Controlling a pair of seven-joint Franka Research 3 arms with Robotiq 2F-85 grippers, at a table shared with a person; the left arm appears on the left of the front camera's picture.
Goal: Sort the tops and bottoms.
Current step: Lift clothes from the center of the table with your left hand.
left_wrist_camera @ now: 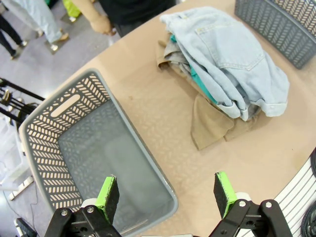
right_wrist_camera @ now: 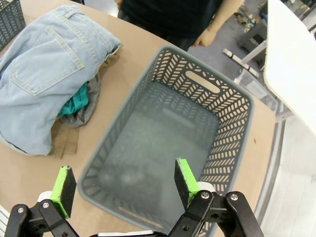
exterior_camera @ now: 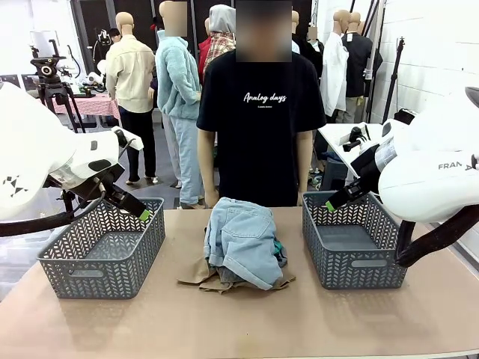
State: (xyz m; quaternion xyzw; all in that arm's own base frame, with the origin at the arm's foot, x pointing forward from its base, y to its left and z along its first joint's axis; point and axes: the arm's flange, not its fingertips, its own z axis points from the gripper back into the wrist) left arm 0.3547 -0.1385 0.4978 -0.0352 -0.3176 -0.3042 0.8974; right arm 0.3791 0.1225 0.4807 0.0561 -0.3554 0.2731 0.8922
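One tan rectangular table (exterior_camera: 239,329) spans the front view. One person in a black printed T-shirt (exterior_camera: 258,134) stands at its 12 o'clock edge.

Two grey plastic baskets with herringbone-slotted walls sit on the table. The left basket (exterior_camera: 97,278) is at 9 o'clock of the clothes pile and the right basket (exterior_camera: 359,278) at 3 o'clock. Both show bare floors.

One pile of four garments lies at the table's centre, between the baskets and apart from both. On top is the single bottoms piece, a faded light blue denim garment (exterior_camera: 243,239), folded over. Beneath it are three tops:
- A khaki tan cloth top (exterior_camera: 196,275) spreads onto the table at the pile's 7 o'clock.
- A grey cloth top (right_wrist_camera: 88,109) is tucked under the denim.
- A teal green cloth top (exterior_camera: 279,250) peeks out at 3 o'clock.

There are two grippers. The left gripper (left_wrist_camera: 166,192) hangs above the left basket's corner, green-padded fingers spread wide and holding nothing. The right gripper (right_wrist_camera: 125,183) hangs above the right basket, equally wide and holding nothing.
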